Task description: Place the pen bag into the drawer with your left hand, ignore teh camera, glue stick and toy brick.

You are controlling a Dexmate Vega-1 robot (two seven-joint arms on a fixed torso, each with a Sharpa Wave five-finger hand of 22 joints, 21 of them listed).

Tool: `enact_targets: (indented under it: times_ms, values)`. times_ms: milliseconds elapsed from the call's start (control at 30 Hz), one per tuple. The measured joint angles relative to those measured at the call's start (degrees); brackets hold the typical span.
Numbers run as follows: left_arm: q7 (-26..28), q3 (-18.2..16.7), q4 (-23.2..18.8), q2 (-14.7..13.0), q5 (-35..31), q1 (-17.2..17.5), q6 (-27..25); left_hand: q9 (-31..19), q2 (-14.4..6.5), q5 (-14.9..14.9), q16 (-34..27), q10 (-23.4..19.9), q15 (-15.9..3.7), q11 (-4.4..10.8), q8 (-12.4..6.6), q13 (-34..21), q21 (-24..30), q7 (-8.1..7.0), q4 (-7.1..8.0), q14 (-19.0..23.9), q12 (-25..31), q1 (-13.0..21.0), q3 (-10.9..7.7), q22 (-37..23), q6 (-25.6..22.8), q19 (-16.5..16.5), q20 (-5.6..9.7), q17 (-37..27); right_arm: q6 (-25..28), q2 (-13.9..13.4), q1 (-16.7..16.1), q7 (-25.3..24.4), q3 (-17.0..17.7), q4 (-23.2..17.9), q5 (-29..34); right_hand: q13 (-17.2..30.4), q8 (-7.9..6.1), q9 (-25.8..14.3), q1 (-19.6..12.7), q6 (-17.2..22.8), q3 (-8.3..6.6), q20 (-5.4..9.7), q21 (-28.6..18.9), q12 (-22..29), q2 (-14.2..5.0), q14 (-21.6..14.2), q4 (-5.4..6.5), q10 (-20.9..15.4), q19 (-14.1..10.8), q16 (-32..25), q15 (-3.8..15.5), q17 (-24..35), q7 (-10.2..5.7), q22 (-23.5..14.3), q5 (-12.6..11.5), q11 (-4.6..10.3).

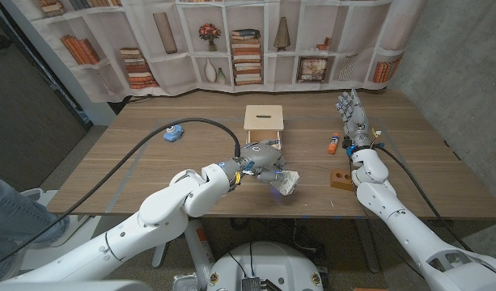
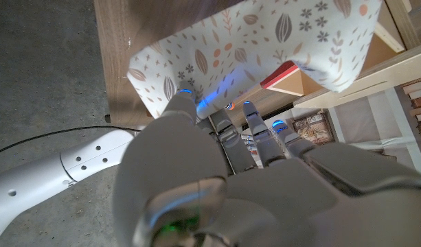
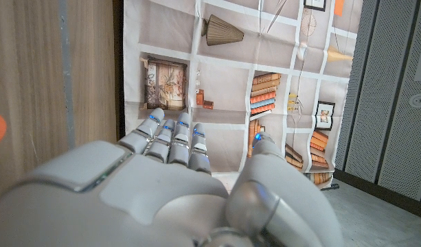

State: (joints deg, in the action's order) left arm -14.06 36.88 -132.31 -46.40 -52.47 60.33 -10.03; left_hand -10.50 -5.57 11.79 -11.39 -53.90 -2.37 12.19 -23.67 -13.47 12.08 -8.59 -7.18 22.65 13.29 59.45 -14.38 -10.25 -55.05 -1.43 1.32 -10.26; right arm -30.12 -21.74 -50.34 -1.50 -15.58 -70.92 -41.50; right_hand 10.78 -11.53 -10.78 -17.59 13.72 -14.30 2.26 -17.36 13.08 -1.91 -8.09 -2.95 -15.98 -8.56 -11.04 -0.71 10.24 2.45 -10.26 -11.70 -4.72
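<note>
Two robot hands: both over the wooden surface (image 1: 150,153), the left one in front of the drawer, the right one to its right
Camera (image 1: 173,134): blue and white, lying on the surface well to the left of the drawer, beside a black cable
Left robot hand (image 1: 260,157): just in front of the drawer, fingers (image 2: 185,104) closed on the pen bag and holding it off the surface
Pen bag (image 1: 285,183): white with a leaf and flower print, hanging from the left robot hand in front of the drawer and slightly to its right; in the left wrist view the pen bag (image 2: 265,41) spreads across the fingertips with the surface behind it
Drawer (image 1: 264,119): small pale wooden box at the middle of the surface, a slot handle in its top; whether it stands open cannot be told
Glue stick (image 1: 332,145): orange and white, lying to the right of the drawer, near the right robot hand
Toy brick (image 1: 341,177): brown, on the surface to the right of the drawer and nearer the front edge than the glue stick
Right robot hand (image 1: 353,118): well right of the drawer, upright, fingers (image 3: 170,134) straight and close together, holding nothing
</note>
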Motion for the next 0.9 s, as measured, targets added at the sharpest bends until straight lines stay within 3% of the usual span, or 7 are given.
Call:
enact_targets:
  times_ms: [900]
  values:
    - [-2.9, -1.7, -3.7, -0.4, -0.4, -0.7, -0.1, 0.0, 0.0, 0.0, 0.0, -0.6, -0.32, 0.00, 0.11, -0.3, 0.0, -0.01, 0.16, 0.3, -0.4, 0.0, -0.15, 0.0, 0.0, -0.3, -0.31, 0.0, -0.3, 0.3, -0.2, 0.0, 0.0, 0.0, -0.1, 0.0, 0.00, 0.0, 0.0, 0.0, -0.01, -0.01, 0.2, 0.0, 0.00, -0.2, 0.01, 0.0, 0.0, 0.0, -0.21, 0.0, 0.00, 0.0, 0.0, 0.00]
